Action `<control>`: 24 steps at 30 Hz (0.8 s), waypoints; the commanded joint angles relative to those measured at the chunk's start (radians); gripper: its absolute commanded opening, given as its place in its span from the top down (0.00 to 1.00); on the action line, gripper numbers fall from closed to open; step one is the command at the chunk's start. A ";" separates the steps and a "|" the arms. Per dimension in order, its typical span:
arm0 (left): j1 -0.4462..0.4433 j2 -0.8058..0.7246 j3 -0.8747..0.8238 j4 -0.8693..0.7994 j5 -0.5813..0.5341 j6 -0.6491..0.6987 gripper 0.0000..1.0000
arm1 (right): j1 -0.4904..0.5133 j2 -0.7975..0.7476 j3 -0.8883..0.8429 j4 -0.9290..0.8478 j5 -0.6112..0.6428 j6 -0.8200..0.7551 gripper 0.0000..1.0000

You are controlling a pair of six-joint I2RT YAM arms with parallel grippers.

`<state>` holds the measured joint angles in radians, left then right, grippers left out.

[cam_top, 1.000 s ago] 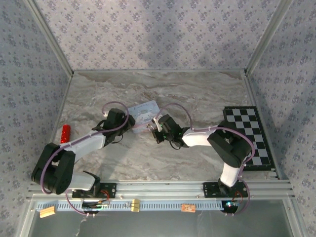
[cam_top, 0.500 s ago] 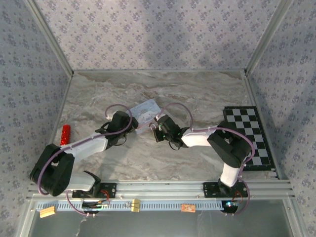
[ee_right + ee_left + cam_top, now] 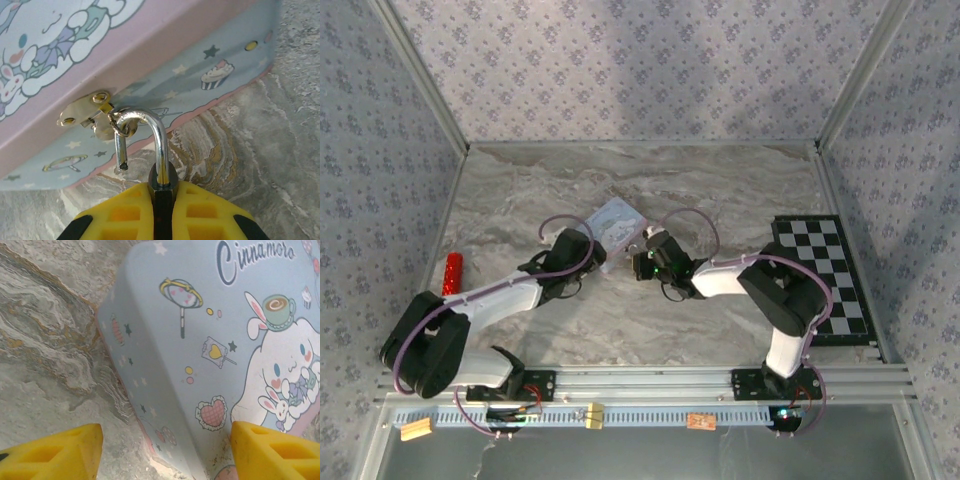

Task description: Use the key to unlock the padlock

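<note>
Right fingers are pressed together on the padlock, pinching its dark body from both sides. The silver shackle sticks up out of the grip. Its long leg sits in the body, while the short leg's free end hangs out in the open to the left, so the lock reads as open. The shackle is hooked through the small ring of the brass hasp on the front wall of the tin, just above the desk.

Left fingers are spread wide with a corner of the tin between them. One tip is over bare desk beside the tin wall, and the other is over the lid near the cartoon rabbit. I can't tell whether either one touches the tin.

In the top view the tin sits mid-desk, turned diagonally. The left fingers are at its near-left corner and the right fingers at its near-right side. The padlock is too small to make out from up there.

A red object lies by the left wall, well away from the tin. A checkered mat lies along the right edge.
</note>
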<state>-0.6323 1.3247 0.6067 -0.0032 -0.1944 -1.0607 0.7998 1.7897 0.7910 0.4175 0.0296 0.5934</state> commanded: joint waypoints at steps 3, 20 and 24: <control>-0.038 0.033 0.016 -0.060 0.001 -0.008 0.32 | -0.018 0.014 -0.015 0.102 0.009 0.075 1.00; -0.078 0.057 0.048 -0.061 -0.015 -0.001 0.32 | -0.043 0.043 0.004 0.118 -0.043 0.092 1.00; -0.078 0.056 0.048 -0.064 -0.022 -0.001 0.32 | -0.045 0.046 0.009 0.122 -0.059 0.097 1.00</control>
<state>-0.6964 1.3636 0.6407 -0.0040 -0.2188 -1.0676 0.7586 1.8217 0.7784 0.4942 -0.0059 0.6704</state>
